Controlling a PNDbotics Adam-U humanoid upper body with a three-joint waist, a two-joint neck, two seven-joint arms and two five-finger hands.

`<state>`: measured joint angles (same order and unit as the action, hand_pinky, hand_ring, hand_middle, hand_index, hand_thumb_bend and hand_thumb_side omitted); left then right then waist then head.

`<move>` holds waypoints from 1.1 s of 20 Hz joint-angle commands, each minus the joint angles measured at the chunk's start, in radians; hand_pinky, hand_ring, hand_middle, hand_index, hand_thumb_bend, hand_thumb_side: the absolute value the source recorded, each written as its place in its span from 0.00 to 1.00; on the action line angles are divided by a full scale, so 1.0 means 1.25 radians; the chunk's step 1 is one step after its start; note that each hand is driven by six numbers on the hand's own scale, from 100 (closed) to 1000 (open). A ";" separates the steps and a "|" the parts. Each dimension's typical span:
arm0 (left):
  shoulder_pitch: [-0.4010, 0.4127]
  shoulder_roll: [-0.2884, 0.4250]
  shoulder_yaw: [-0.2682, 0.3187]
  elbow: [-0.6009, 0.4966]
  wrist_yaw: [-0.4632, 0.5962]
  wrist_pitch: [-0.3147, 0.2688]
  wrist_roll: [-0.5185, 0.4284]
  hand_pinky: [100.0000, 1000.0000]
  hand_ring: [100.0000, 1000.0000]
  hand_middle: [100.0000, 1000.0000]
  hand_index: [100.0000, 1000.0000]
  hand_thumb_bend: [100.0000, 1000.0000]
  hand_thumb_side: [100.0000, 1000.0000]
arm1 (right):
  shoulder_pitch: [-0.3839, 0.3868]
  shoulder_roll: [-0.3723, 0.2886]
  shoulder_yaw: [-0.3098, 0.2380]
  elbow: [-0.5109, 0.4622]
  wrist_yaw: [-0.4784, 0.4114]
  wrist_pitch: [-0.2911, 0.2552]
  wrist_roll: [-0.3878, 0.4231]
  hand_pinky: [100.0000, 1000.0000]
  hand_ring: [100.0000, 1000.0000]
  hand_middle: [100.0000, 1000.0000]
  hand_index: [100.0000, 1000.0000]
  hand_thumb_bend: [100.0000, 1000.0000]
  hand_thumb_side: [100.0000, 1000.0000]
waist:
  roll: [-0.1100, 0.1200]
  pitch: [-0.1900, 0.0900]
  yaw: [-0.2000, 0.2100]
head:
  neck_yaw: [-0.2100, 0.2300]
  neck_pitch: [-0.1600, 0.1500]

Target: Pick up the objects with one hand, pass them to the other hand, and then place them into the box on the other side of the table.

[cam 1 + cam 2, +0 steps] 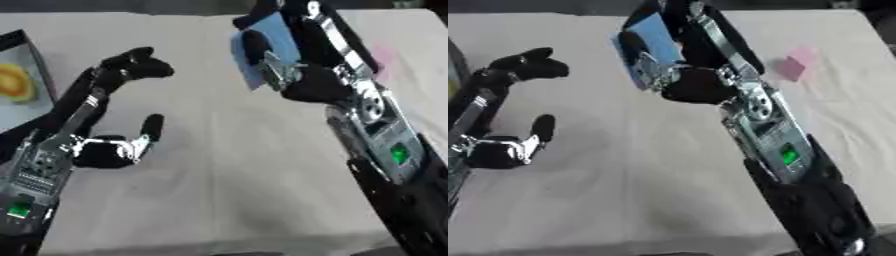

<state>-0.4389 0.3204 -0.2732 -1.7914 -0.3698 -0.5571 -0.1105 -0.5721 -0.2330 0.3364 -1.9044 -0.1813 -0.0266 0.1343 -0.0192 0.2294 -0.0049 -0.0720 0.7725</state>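
Right hand (677, 60) reached in from 5 o'clock toward 12 and grasped a blue block (651, 40), thumb on the near face, fingers wrapped over its far edge. Held above the pale tablecloth (227, 190) at about 12 o'clock, tilted, one corner pointing down. Left hand (118, 100) lay at 9 o'clock, released and holding nothing: fingers bunched loosely toward 11 o'clock, thumb sticking up toward the centre. Well apart from the block, with bare cloth between the two hands. Saw a box (22, 85) at the 9 o'clock edge, only partly in view, with a round yellow thing (13, 82) inside; could not make out what it was. Spotted a small pink square (794, 67) on the cloth at 2 o'clock, beyond the right forearm and clear of both hands.
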 commanded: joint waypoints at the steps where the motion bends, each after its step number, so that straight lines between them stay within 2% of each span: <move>1: -0.018 -0.002 -0.012 0.000 -0.016 -0.012 0.009 0.95 0.76 0.69 0.84 0.00 0.31 | -0.016 0.008 0.005 -0.008 -0.054 0.044 0.012 0.79 0.38 0.35 0.49 0.00 0.20 | 0.001 -0.015 0.000 | 0.002 -0.002; 8: -0.028 -0.014 -0.032 0.030 -0.044 -0.037 0.020 0.94 0.76 0.70 0.84 0.00 0.29 | -0.025 0.014 0.003 -0.042 -0.132 0.108 0.009 0.79 0.38 0.35 0.49 0.00 0.19 | -0.001 -0.014 -0.001 | 0.004 -0.002; 10: -0.028 -0.020 -0.032 0.021 -0.043 -0.040 0.032 0.93 0.76 0.70 0.84 0.00 0.28 | -0.024 0.016 0.006 -0.029 -0.135 0.126 0.003 0.79 0.38 0.35 0.49 0.00 0.14 | 0.000 -0.014 0.000 | 0.002 -0.002; 11: -0.028 -0.023 -0.033 0.015 -0.039 -0.041 0.039 0.93 0.76 0.70 0.84 0.00 0.27 | -0.025 0.017 0.008 -0.020 -0.137 0.135 -0.001 0.79 0.38 0.35 0.49 0.00 0.18 | 0.000 -0.013 0.000 | 0.001 -0.002; 18: -0.029 -0.033 -0.034 -0.007 -0.015 -0.018 0.077 0.94 0.77 0.70 0.84 0.00 0.27 | -0.025 0.023 0.023 0.042 -0.124 0.174 -0.024 0.79 0.37 0.35 0.49 0.00 0.16 | 0.001 -0.012 0.001 | -0.003 -0.002; 22: -0.025 -0.034 -0.030 -0.010 -0.028 -0.011 0.096 0.94 0.77 0.70 0.84 0.00 0.24 | -0.026 0.028 0.029 0.070 -0.125 0.219 -0.039 0.79 0.37 0.35 0.49 0.00 0.16 | 0.001 -0.011 0.002 | -0.007 -0.002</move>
<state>-0.4579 0.2738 -0.3155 -1.7794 -0.4014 -0.5736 -0.0018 -0.5895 -0.1977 0.3730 -1.8163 -0.3385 0.2306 0.0915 -0.0198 0.2298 -0.0033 -0.0764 0.7725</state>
